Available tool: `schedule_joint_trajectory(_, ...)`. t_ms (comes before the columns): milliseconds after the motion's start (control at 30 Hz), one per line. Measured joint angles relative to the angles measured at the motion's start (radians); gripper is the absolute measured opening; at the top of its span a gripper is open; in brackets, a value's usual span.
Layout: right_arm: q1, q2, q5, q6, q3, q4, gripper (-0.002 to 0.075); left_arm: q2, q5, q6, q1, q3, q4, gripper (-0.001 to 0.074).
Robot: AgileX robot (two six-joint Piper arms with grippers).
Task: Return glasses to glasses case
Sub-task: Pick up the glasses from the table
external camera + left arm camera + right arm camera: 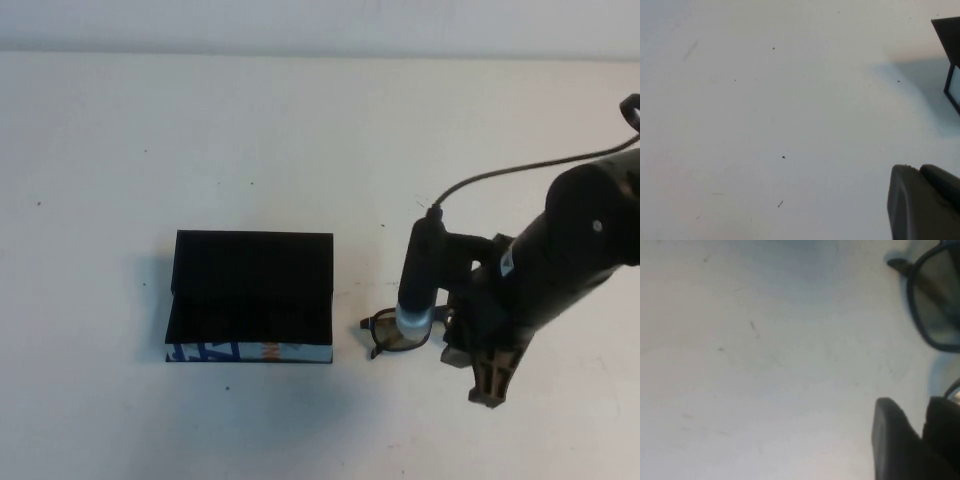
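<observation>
The glasses case (250, 298) lies open left of centre, matte black, with a blue, white and orange printed strip along its near side. One corner of it shows in the left wrist view (946, 35). The dark-framed glasses (392, 335) lie on the table just right of the case, their right half hidden under my right arm. One lens shows in the right wrist view (939, 305). My right gripper (490, 385) hangs low just right of the glasses, fingers slightly apart and empty (926, 405). My left gripper (920, 167) is shut and empty over bare table, out of the high view.
The white table (200, 130) carries only small dark specks. The right arm's cable (500, 172) loops above the wrist at the far right.
</observation>
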Motion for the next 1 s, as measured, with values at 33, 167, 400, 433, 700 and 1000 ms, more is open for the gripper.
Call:
schedule_joint_trajectory(33,-0.006,0.016,-0.015,-0.067,-0.013,-0.003,0.0126,0.000,0.000,0.000,0.000,0.000,0.000,-0.0004)
schedule_joint_trajectory(167,-0.044,0.057,-0.071,-0.288,-0.048,-0.010,0.0260,0.000,0.000,0.000,0.000,0.000,0.000,-0.0004)
schedule_joint_trajectory(400,-0.103,0.152,-0.074,-0.472,-0.135,-0.010,0.0353,0.000,0.000,0.000,0.000,0.000,0.000,-0.0004)
schedule_joint_trajectory(433,-0.110,0.172,-0.061,-0.480,-0.157,-0.010,0.0356,0.000,0.000,0.000,0.000,0.000,0.000,-0.0004)
schedule_joint_trajectory(700,-0.118,0.303,0.047,-0.535,-0.297,-0.004,0.0359,0.000,0.000,0.000,0.000,0.000,0.000,-0.0004)
schedule_joint_trajectory(1000,-0.118,0.353,0.064,-0.546,-0.318,0.001,0.0360,0.000,0.000,0.000,0.000,0.000,0.000,-0.0004)
